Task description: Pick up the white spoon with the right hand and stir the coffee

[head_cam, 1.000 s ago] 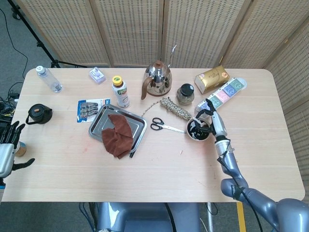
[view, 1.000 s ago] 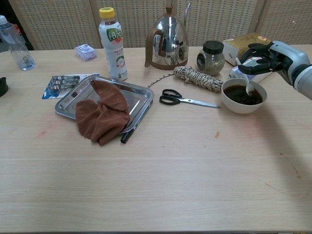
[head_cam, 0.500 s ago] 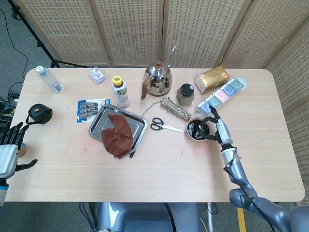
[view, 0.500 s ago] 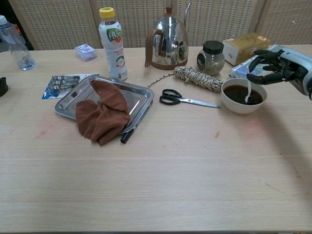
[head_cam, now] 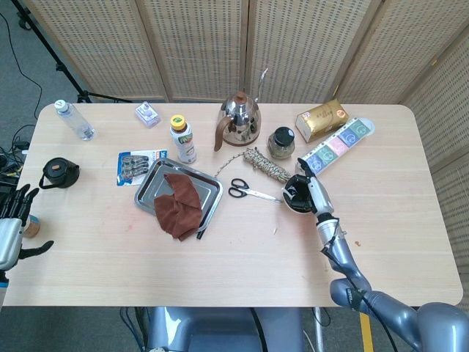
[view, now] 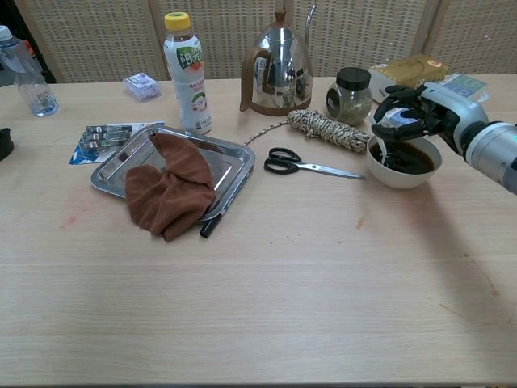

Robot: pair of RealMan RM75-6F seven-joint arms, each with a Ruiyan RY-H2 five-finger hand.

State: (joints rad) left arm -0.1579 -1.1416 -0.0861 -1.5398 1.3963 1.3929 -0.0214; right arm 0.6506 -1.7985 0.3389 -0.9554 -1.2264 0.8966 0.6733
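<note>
The wooden surface (view: 266, 307) carries a steel tray (view: 234, 166) with a brown cloth (view: 166, 190). The right hand (view: 420, 109) hovers over the white bowl (view: 404, 174) of coffee (view: 416, 159), pinching the white spoon (view: 388, 145), whose tip dips into the coffee at the bowl's left side. The left hand (head_cam: 11, 227) hangs off the surface's left edge, fingers spread, holding nothing.

Black fingers (view: 397, 107) on the right hand (view: 420, 113) pinch a white spoon (view: 386, 145) over dark brown coffee (view: 408, 158) in a white bowl (view: 401, 174). Just beyond the fingers stands a dark-lidded jar (view: 349, 95), with a gold box (view: 408, 71) further back. Away from the fingertips lie black-handled scissors (view: 284, 162), a rust-brown cloth (view: 170, 187) and a silver tray (view: 230, 166) on the pale wood table (view: 266, 299).
</note>
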